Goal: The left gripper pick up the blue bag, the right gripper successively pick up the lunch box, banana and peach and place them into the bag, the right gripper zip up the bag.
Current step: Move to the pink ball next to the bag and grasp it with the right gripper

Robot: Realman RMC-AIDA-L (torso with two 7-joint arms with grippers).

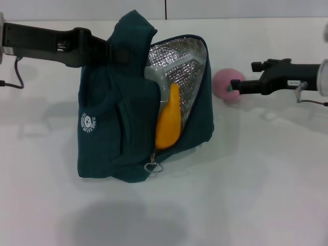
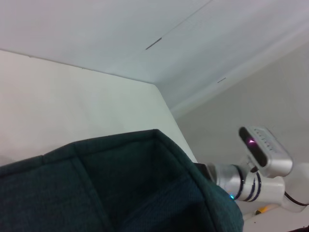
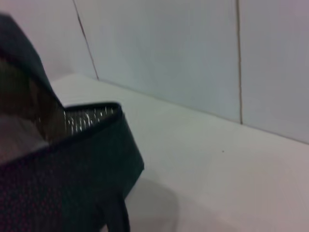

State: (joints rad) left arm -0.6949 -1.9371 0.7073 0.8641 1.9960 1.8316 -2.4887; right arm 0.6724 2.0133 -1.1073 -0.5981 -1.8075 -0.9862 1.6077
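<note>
The blue bag (image 1: 128, 107) sits in the middle of the white desk (image 1: 246, 195) with its mouth open toward the right, showing shiny silver lining. The banana (image 1: 168, 123) is already inside, and a clear edge that looks like the lunch box (image 1: 156, 82) pokes up next to it. The left gripper (image 1: 120, 51) comes in from the far left and is pinched shut on the top of the bag, holding it up.

The peach (image 1: 225, 84) rests on the desk just right of the bag. The right gripper (image 1: 237, 86) is right at the peach, on its right side. Its fingers are open, not closed around it.

The peach is probably light, round and soft, so it could roll away or get squashed. A good grab would be gentle, across its middle, one finger on each side. The bag is floppy cloth, so its mouth may sag. The peach likely has to drop in through the open gap above the banana.
</note>
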